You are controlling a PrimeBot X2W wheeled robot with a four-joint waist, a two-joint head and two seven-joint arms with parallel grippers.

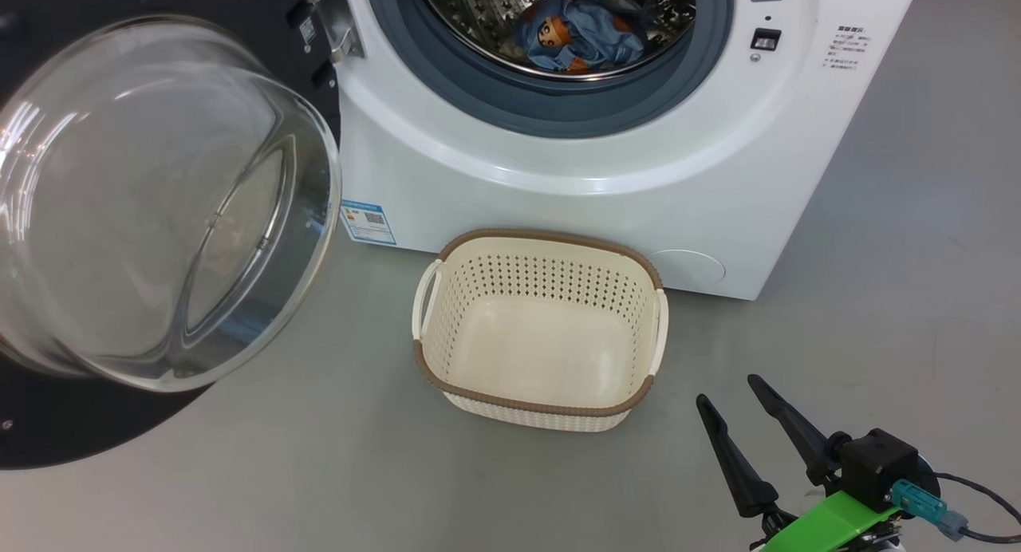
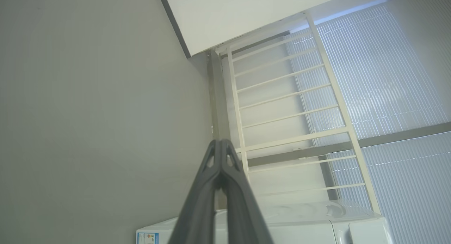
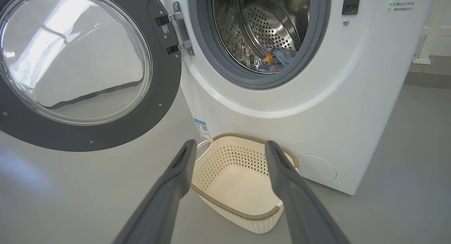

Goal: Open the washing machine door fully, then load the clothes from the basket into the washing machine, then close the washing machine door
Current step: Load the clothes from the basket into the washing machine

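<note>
Washing machine door (image 1: pixel 159 201) is swung wide open on the left of the washing machine (image 1: pixel 558 177), glass bowl facing out, black rim above the floor (image 1: pixel 319 472). Blue printed garment (image 1: pixel 578 33) lies in the steel drum (image 1: pixel 471 9), near the front lip. Basket (image 1: pixel 550 237) sits upright on the floor just in front of the machine, right of the door. Right gripper (image 1: pixel 727 390) hovers near-right of the basket, jaws wide, gripping nothing. Left gripper (image 2: pixel 220 143) points at the edge of the grey floor (image 2: pixel 88 96) beside a white barred frame (image 2: pixel 289 106), jaws pressed together, nothing between them.
</note>
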